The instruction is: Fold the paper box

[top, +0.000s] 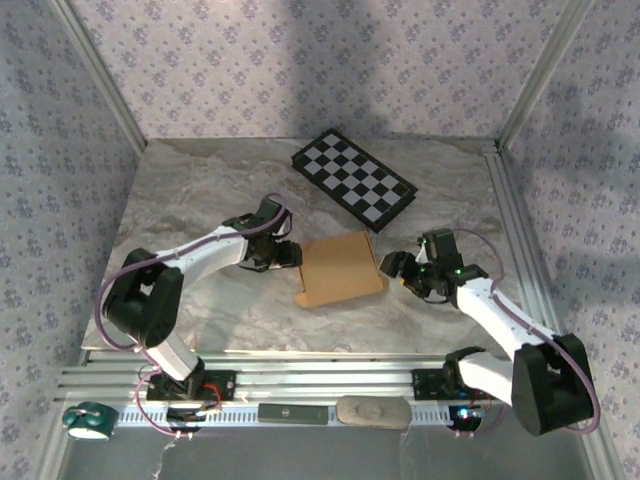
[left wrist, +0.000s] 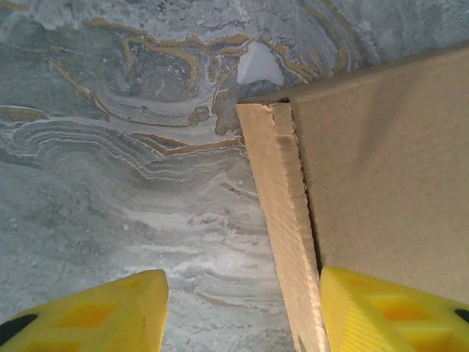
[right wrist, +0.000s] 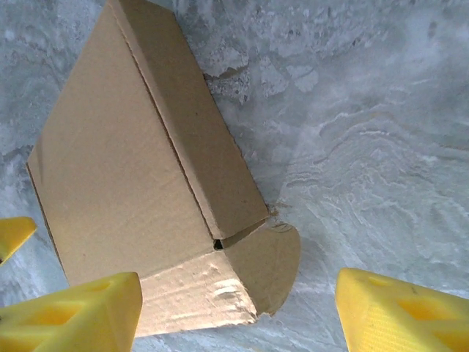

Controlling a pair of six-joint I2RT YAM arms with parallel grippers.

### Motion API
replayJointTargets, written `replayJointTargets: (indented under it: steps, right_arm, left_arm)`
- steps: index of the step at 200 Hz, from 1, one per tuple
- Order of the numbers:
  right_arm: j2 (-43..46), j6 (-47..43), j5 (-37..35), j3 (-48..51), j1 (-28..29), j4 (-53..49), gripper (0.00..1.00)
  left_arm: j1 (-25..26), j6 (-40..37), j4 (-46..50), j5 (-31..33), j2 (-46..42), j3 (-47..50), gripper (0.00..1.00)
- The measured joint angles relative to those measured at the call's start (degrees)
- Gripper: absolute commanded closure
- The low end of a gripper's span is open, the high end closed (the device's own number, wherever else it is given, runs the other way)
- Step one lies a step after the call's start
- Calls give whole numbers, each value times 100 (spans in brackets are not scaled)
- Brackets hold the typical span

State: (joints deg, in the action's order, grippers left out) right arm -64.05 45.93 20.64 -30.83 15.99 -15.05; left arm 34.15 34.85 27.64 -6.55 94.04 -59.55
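The paper box [top: 342,268] is tan cardboard, folded into a shallow closed shape, lying at the middle of the marble table [top: 200,190]. My left gripper [top: 290,253] is at its left side. In the left wrist view the box's side wall [left wrist: 282,220] stands between the yellow fingers [left wrist: 95,315], close against the right one, and the left gripper [left wrist: 242,293] is open. My right gripper [top: 395,268] is at the box's right side. Seen from the right wrist, the box [right wrist: 124,169] has a rounded tab [right wrist: 271,264] sticking out at its corner, and the right gripper [right wrist: 238,293] is open around that corner.
A black-and-white checkered board [top: 353,179] lies behind the box at the back. Metal frame posts and patterned walls enclose the table. On the near rail sit a green roll [top: 87,420], a dark bar [top: 293,413] and a grey pad [top: 372,411].
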Motion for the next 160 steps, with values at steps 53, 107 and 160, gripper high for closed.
replayJointTargets:
  steps: [53, 107, 160]
  right_arm:
    - [39, 492, 9, 149, 339, 297, 35]
    - [-393, -343, -656, -772, 452, -885, 35]
    - [-1207, -951, -697, -1198, 697, -1239, 37]
  left_arm:
    - [42, -313, 37, 365, 72, -354, 49]
    - [498, -90, 461, 225, -339, -374, 47]
    - [1047, 719, 249, -299, -1451, 841, 46]
